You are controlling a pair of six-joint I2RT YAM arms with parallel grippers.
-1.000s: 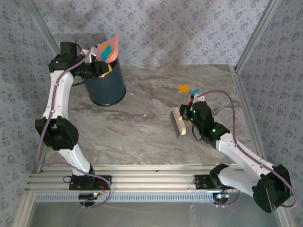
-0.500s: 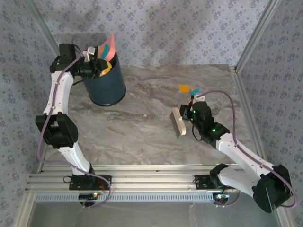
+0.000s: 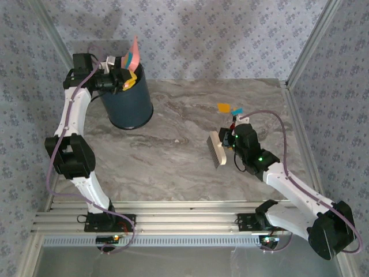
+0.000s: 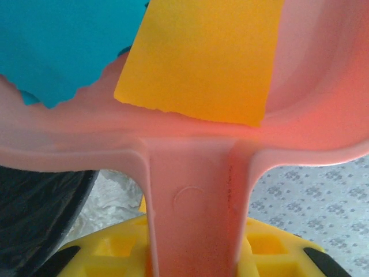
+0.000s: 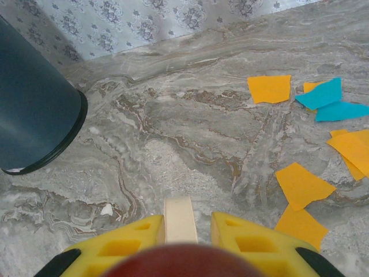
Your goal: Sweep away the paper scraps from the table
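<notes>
Your left arm (image 3: 69, 124) rises tall over the table's (image 3: 173, 167) far-left corner, wrist bent rightward, with the left gripper (image 3: 118, 78) clamped on the pink dustpan (image 4: 196, 190) handle. Your right arm (image 3: 288, 184) stretches low across the table's right side, with the right gripper (image 3: 229, 140) clamped on the brush (image 3: 216, 148).

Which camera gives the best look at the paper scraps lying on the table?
Right wrist: orange and teal paper scraps lie spread across the table. Top external shows them as tiny bits. Left wrist shows other scraps, inside the pink dustpan.
</notes>
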